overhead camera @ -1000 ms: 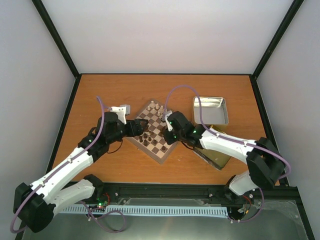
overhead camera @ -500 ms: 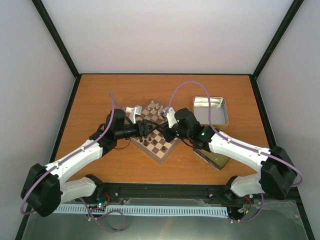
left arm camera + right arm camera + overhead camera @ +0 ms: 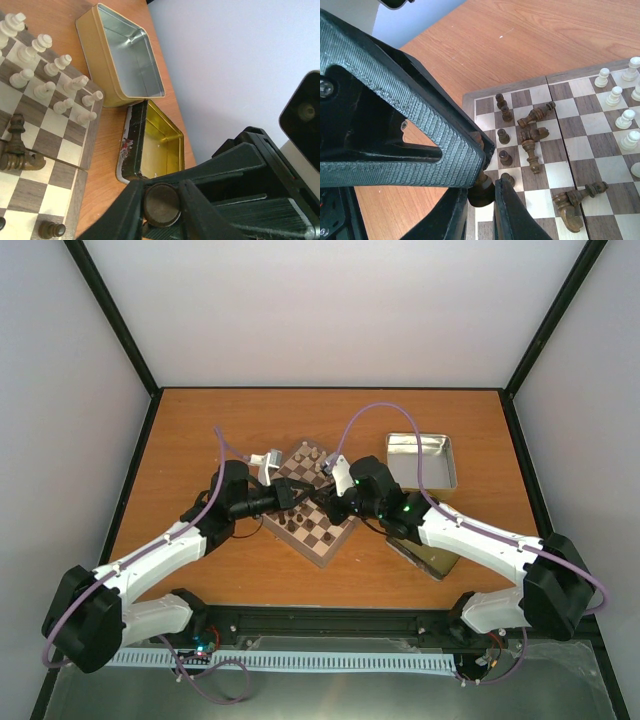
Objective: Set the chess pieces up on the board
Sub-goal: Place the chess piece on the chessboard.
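Placing step: left gripper is clamped on a dark piece, right gripper looks pinched on the same dark piece, both over the board near the tipped pieces; next, the right gripper lets go, leaving the piece with the left.

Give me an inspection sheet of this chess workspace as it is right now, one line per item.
Surface: orange-brown table, nothing spilled.
Job's things: board set diagonally; dark pieces, some standing, several lying on squares; light pieces standing in rows.
Clutter: silver tin and gold-lined tin, open, nothing seen inside.
Grippers: left gripper and right gripper both shut on the same dark piece.
Cables: purple cables looping above both arms.
Surroundings: white walls, black frame.
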Robot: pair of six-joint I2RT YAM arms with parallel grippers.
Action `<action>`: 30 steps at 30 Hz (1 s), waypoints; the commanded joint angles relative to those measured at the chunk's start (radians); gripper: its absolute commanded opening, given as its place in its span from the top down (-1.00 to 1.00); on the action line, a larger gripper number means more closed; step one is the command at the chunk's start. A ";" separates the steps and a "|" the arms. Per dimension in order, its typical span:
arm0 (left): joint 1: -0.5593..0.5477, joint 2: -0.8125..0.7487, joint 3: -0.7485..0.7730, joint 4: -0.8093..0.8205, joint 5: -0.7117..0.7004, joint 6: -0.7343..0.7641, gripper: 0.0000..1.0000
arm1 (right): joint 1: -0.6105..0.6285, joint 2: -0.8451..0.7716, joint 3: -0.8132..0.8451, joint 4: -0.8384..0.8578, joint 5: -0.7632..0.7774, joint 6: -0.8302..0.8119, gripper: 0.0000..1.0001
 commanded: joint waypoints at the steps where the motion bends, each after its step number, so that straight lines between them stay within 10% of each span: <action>1: 0.006 -0.006 0.008 0.044 -0.003 -0.006 0.73 | 0.005 -0.025 -0.005 0.041 -0.015 0.011 0.77; 13: 0.006 -0.146 0.098 -0.008 0.026 -0.045 0.88 | 0.002 -0.244 -0.128 0.270 -0.082 0.340 -0.33; 30: 0.006 -0.217 0.107 0.311 0.146 -0.370 0.85 | 0.002 -0.268 -0.155 0.660 -0.143 0.727 -0.14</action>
